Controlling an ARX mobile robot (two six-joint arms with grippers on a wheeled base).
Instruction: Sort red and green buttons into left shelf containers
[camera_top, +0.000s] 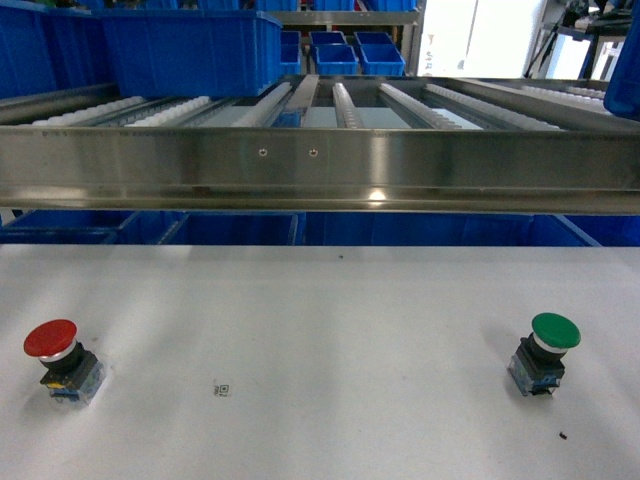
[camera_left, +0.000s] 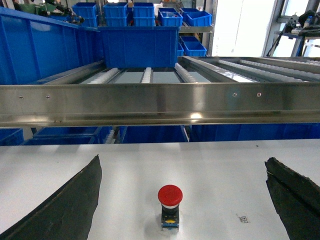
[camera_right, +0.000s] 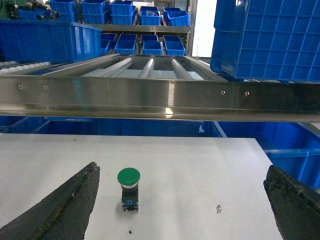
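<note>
The red button (camera_top: 55, 355) stands upright on the white table (camera_top: 320, 320) at the front left, and the green button (camera_top: 548, 350) stands upright at the front right. Neither gripper shows in the head view. In the left wrist view my left gripper (camera_left: 183, 160) is open, and the red button (camera_left: 170, 205) sits between its spread fingers (camera_left: 65, 205), touching neither. My right gripper (camera_right: 183, 167) is open too, with the green button (camera_right: 129, 187) just inside its left finger (camera_right: 70, 205). A large blue container (camera_top: 190, 50) rests on the shelf's left side.
A steel shelf rail (camera_top: 320, 165) crosses in front of roller tracks (camera_top: 340, 105) just above the table's far edge. More blue bins (camera_top: 350, 50) stand farther back and below the shelf. Another blue bin (camera_right: 270, 40) sits on the shelf's right side.
</note>
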